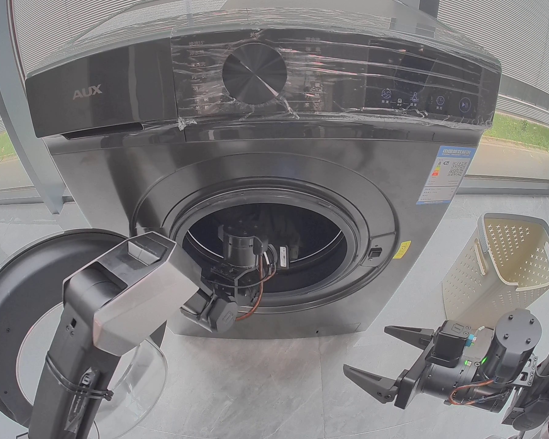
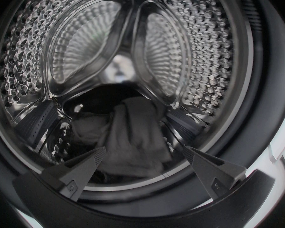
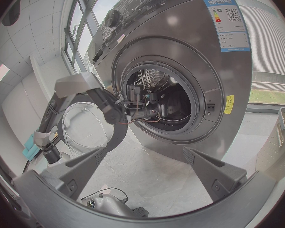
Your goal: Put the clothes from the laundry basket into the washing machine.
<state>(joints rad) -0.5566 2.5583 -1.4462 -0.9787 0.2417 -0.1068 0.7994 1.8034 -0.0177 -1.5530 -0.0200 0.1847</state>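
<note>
The left gripper (image 2: 144,149) is inside the mouth of the washing machine (image 1: 323,172). Its fingers (image 2: 82,171) stand wide apart and hold nothing. The clothes (image 2: 133,136) lie farther in, at the bottom of the drum (image 2: 193,48): a grey crumpled piece, with something darker behind it that is hard to make out.

The right gripper (image 1: 366,350) hangs above the floor (image 1: 274,385) in front of the machine, near the laundry basket (image 1: 506,263). Its fingers (image 1: 372,385) are also spread wide and empty. The right arm hides the lower part of the basket, so I cannot tell what lies in its bottom.

The door (image 1: 18,312) is swung open on the left and partly covered by the left arm.

Clear film wraps the control panel around the dial (image 1: 254,73). A blue and white label (image 1: 446,174) carries coloured bars and a square code. A small yellow sticker (image 1: 401,249) sits lower, beside the latch; its print is too small to read.
</note>
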